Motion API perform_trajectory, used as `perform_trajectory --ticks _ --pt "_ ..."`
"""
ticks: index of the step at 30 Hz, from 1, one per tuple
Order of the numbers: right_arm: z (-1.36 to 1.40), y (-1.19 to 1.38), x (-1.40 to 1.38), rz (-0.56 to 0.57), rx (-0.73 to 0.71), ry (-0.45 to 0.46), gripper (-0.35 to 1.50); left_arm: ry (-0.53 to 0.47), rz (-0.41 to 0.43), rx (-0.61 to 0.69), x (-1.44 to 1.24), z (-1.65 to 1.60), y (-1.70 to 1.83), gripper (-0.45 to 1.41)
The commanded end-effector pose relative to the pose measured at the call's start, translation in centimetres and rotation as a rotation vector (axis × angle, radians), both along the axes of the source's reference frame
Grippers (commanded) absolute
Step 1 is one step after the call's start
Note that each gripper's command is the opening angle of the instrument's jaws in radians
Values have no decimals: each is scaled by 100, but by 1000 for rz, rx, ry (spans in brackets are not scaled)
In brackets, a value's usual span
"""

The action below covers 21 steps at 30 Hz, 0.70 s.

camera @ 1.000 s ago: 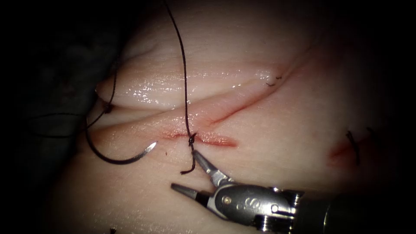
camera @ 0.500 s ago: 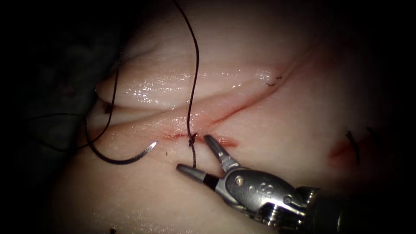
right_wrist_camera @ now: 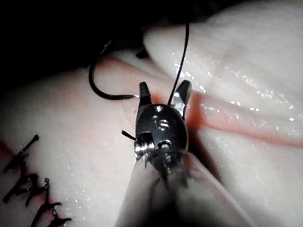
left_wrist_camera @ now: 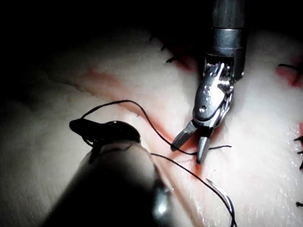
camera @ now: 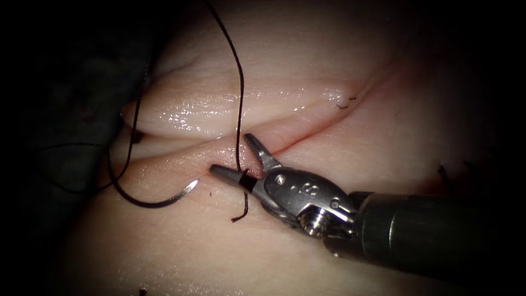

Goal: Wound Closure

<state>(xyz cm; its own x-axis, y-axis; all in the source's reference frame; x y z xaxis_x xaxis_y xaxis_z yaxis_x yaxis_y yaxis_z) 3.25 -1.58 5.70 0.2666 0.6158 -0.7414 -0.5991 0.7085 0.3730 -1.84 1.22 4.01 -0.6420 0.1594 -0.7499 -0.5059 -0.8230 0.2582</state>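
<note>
Knot [camera: 243, 176] tied at the cut [camera: 307, 134]; right tool [camera: 239, 158] gapes around the thread [camera: 239, 98] above it, holding nothing. Needle [camera: 145, 198] lies loose left of knot. Rest of cut unstitched.

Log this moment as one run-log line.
right claw: open, straddling thread above knot, holding nothing | left claw: state unclear | needle: free on tissue, left of knot

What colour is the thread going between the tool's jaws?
The thread is black, dark against the pale tissue. It shows best in the endoscope view.
</note>
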Motion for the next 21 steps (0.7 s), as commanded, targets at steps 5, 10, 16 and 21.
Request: perform_trajectory --ticks 5,10,16,21 --pt "11 1 21 2 5 -14 118 -19 8 -1 -12 -6 -4 -45" --pt "12 5 27 1 10 -15 115 -25 11 -4 -16 -12 -8 -45" --pt "16 10 29 -3 16 -19 108 -34 14 -8 -21 -19 -13 -45" --pt "21 16 28 -4 19 -23 110 -44 18 -8 -27 -30 -16 -45"
